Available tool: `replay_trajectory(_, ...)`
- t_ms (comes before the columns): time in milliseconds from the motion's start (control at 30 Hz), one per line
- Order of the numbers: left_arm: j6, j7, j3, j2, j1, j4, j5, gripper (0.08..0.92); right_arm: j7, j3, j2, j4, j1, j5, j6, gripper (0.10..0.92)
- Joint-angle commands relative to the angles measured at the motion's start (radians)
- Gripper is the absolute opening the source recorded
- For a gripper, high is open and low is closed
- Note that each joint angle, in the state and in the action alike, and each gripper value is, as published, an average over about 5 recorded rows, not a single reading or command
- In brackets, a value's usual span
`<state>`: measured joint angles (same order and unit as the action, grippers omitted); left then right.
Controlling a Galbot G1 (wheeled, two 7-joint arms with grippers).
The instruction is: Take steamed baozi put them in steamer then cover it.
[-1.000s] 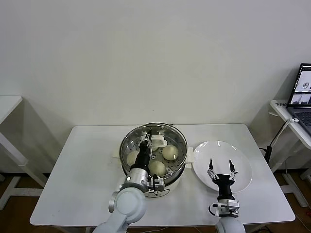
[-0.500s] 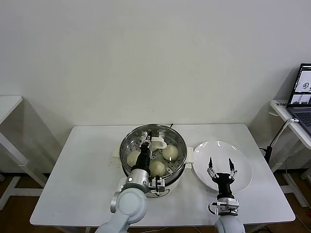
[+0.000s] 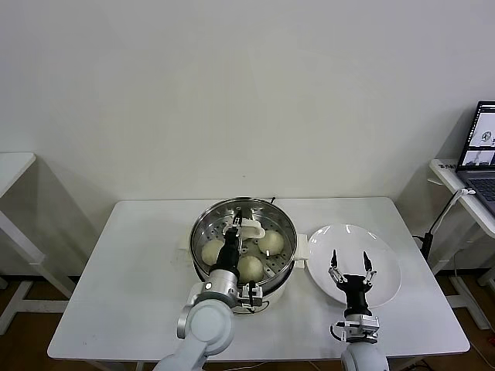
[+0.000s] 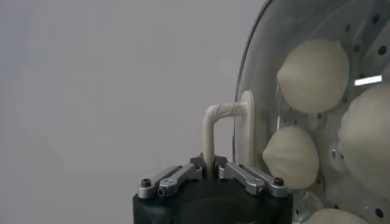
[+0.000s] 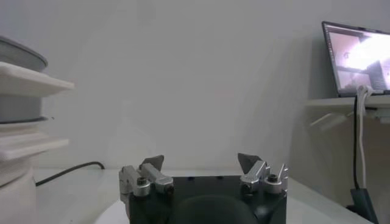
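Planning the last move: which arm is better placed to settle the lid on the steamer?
Left. The left gripper already grips the cover by its handle above the steamer. The right gripper hangs open over the white plate.

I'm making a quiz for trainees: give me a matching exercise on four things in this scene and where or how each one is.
Things:
1. left tool
2. right tool
3. baozi
4. laptop

States:
A. open, above the white plate
B. on the side table at the robot's right
C. inside the steamer, on the perforated tray
D. shut on the cover handle

Pairs: 1-D, 2-A, 3-C, 4-B
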<state>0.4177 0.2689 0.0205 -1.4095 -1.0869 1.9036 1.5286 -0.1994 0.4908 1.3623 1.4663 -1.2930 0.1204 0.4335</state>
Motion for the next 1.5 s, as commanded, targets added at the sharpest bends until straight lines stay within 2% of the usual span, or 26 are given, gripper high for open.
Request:
replay_trajectory(33,-0.008,0.001,-0.001,0.002,-0.009,0.014,0.013,0.217,0.0,0.0,0.0,0.002,0.0,0.0,0.0,0.823)
replay_trajectory(400,-0.002,-0.019,0.014,0.047,-0.069,0.163,-0.056,0.522,0.0,-0.001,-0.001,0.009,0.001,0.0,-0.005,0.823)
replay_trajectory(733,-0.006,0.012,0.005,0.119,-0.156,0.335,-0.169,0.792,-0.004,-0.002,0.001,0.036,-0.004,-0.009,-0.009,0.823)
replay_trajectory(967,-0.034,0.056,-0.131,0.233,-0.261,0.454,-0.325,0.822,-0.004,0.005,-0.027,0.071,-0.022,0.019,-0.044,0.823)
replay_trajectory(1033,-0.046,0.014,-0.207,0.242,-0.279,0.467,-0.439,0.823,0.003,0.005,-0.036,0.09,-0.03,0.052,-0.052,0.823)
replay_trajectory(1100,-0.063,-0.093,-0.293,0.229,-0.284,0.46,-0.63,0.823,0.016,0.01,-0.042,0.109,-0.039,0.091,-0.064,0.823)
replay_trajectory(1200,-0.158,-0.273,-0.413,0.191,-0.284,0.408,-0.975,0.823,0.038,0.02,-0.045,0.13,-0.054,0.139,-0.065,0.823)
replay_trajectory(1267,-0.261,-0.325,-0.483,0.176,-0.29,0.351,-1.155,0.823,0.048,0.022,-0.047,0.14,-0.062,0.161,-0.064,0.823)
replay_trajectory(1333,-0.359,-0.321,-0.546,0.173,-0.301,0.285,-1.29,0.823,0.052,0.023,-0.05,0.148,-0.069,0.179,-0.069,0.823)
replay_trajectory(1500,-0.504,-0.269,-0.646,0.153,-0.327,0.14,-1.493,0.823,0.052,0.027,-0.057,0.151,-0.071,0.201,-0.081,0.823)
